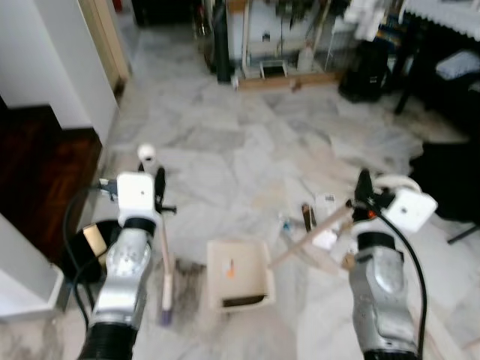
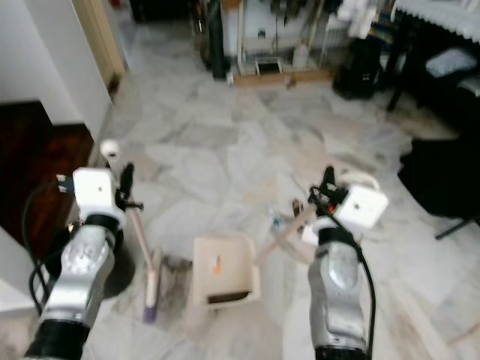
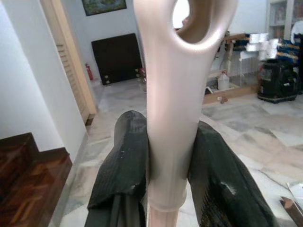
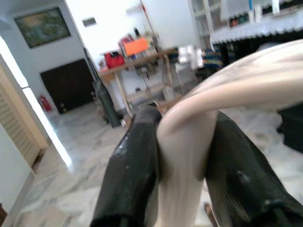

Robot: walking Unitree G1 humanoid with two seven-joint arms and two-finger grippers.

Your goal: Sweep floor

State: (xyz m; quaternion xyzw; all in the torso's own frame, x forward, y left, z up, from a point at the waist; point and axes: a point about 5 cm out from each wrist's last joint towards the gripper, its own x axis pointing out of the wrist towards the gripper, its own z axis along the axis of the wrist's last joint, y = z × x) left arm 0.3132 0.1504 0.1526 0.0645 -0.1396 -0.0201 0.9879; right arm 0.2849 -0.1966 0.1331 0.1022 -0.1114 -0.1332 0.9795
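**Both grippers clamped on broom and dustpan handles over a marble floor**

From the left eye view, I saw the left gripper (image 1: 159, 191) closed around the pale handle of a small broom (image 1: 164, 277), whose bristled head rested on the grey-white marble floor (image 1: 225, 150). A cream dustpan (image 1: 238, 274) sat on the floor just beside the broom head, its long handle slanting up to the right gripper (image 1: 363, 196). Small scraps of litter (image 1: 307, 217) lay near that handle. A dark wooden step (image 1: 41, 180) was at my left, and cluttered shelving (image 1: 285, 37) stood against the far wall.

In the left wrist view, the two black fingers (image 3: 123, 161) pressed against either side of the broom handle (image 3: 173, 109), just below its looped end.

In the right wrist view, the fingers (image 4: 132, 175) were squeezed on the cream dustpan handle (image 4: 189, 142), which curved away above them. A workbench (image 4: 137, 61) with red and orange items stood behind.
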